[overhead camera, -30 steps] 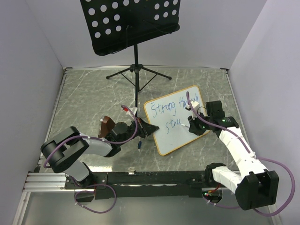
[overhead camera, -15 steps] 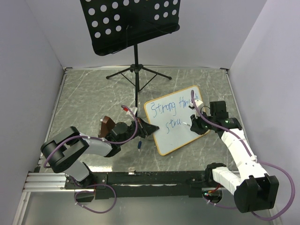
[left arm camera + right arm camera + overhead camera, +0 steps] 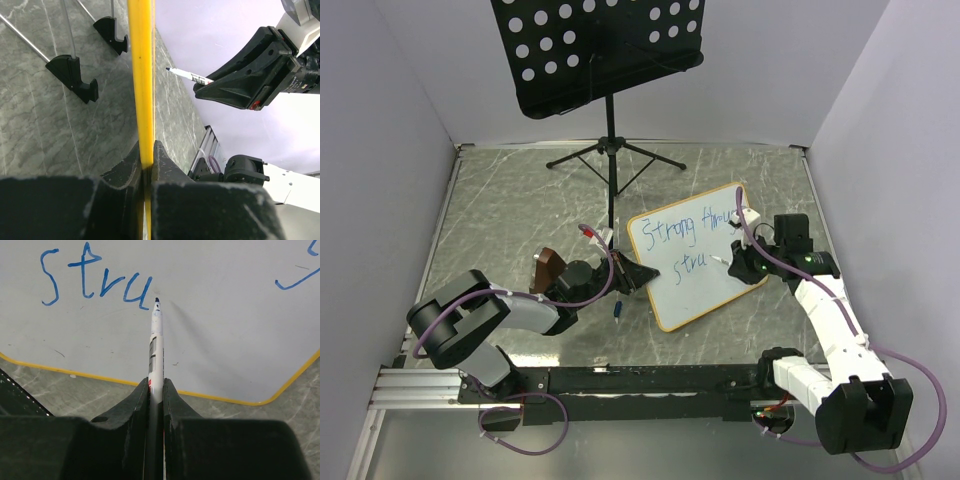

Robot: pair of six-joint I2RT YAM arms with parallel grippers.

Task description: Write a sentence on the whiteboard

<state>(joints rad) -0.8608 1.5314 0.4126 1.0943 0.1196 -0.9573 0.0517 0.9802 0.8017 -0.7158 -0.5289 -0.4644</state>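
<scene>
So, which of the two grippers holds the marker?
The right gripper: it pinches the white marker between its fingers. The left gripper clamps the yellow edge of the whiteboard instead.

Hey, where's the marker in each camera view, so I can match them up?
Top external: marker right of centre, over the whiteboard.
Left wrist: marker upper middle, tip pointing left.
Right wrist: marker dead centre, tip up.
Shared landmark: the whiteboard's yellow frame.
</scene>
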